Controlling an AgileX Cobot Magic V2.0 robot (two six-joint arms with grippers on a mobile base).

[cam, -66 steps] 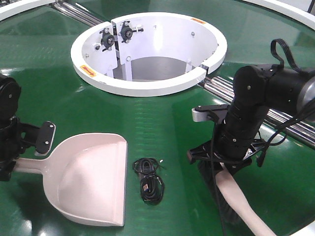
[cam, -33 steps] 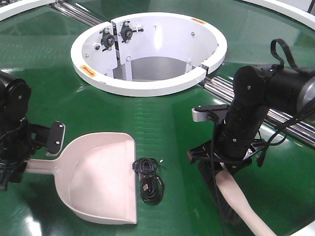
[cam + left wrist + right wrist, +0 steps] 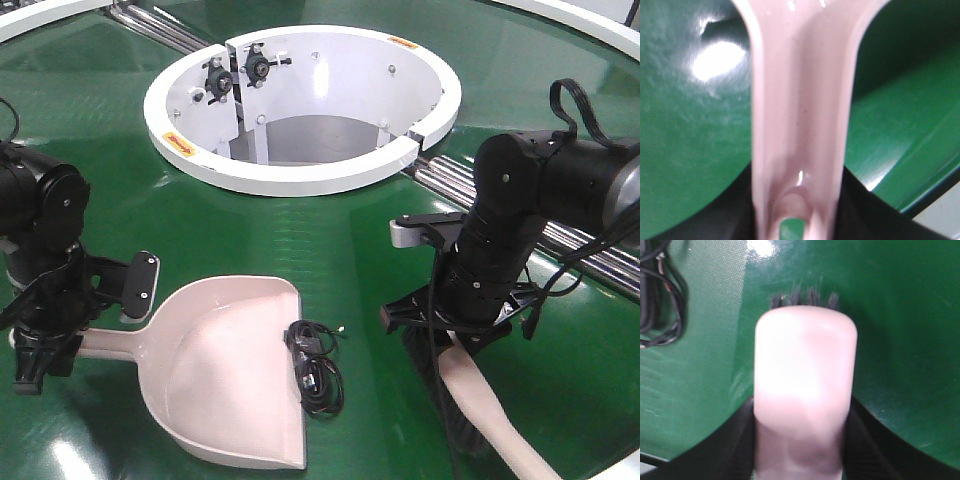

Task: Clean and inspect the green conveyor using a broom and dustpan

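Note:
The green conveyor point(image 3: 330, 240) fills the front view. My left gripper point(image 3: 60, 345) is shut on the long handle of the pale pink dustpan point(image 3: 230, 380), whose front lip reaches a coiled black cable point(image 3: 315, 365); part of the cable lies over the lip. In the left wrist view the dustpan handle point(image 3: 800, 100) runs up from between the jaws of my left gripper point(image 3: 800, 220). My right gripper point(image 3: 455, 335) is shut on the broom point(image 3: 490, 400), its dark bristles on the belt. The right wrist view shows the broom point(image 3: 805, 370) held in my right gripper point(image 3: 800, 450), the cable point(image 3: 660, 300) at upper left.
A white circular hub ring point(image 3: 300, 175) with black knobs stands at the back centre. Silver rollers point(image 3: 470, 195) cross the belt behind my right arm, and more sit at the top left point(image 3: 150, 25). A white outer rim point(image 3: 590, 25) curves at the top right.
My left gripper has carried the dustpan rightward and slightly nearer, its lip now under the edge of the black cable, which shifted a little right. The right arm and broom have not moved.

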